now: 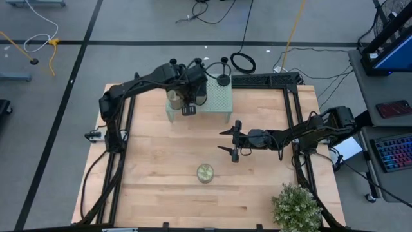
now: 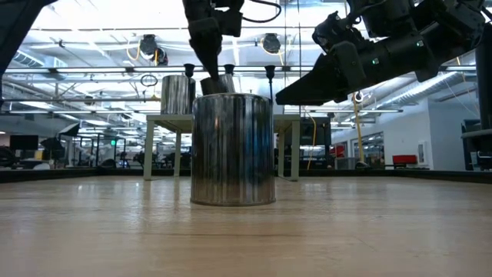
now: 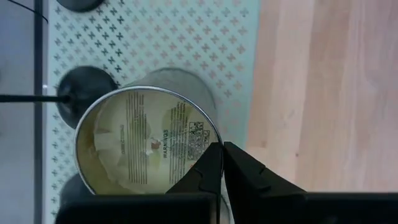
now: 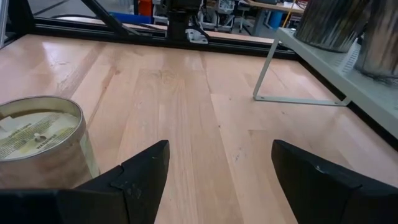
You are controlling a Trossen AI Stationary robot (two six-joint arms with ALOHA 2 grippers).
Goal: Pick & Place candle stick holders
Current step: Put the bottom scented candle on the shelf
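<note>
Three black candle stick holders (image 2: 188,71) (image 2: 229,69) (image 2: 269,73) stand on their disc bases along the far side of a pale green perforated shelf (image 1: 219,100). Their bases show in the left wrist view (image 3: 87,93). My left gripper (image 1: 188,108) is over the shelf, shut on a silver candle tin (image 3: 146,140), which also shows in the low view (image 2: 219,83). A second tin (image 2: 178,94) stands on the shelf to its left. My right gripper (image 1: 230,142) is open and empty above the table's middle. My left gripper pinches the tin's rim (image 3: 214,140) on its near-left side, one finger inside the tin and one outside. The fingers come from above, pointing down. The tin looks a little tilted in the low view. Whether its base rests on the shelf, I cannot tell.
A third candle tin (image 1: 205,173) stands on the wooden table nearer the front, beside my right gripper in the right wrist view (image 4: 37,143). A potted plant (image 1: 296,207) sits at the near right corner. A black frame (image 1: 293,96) borders the table.
</note>
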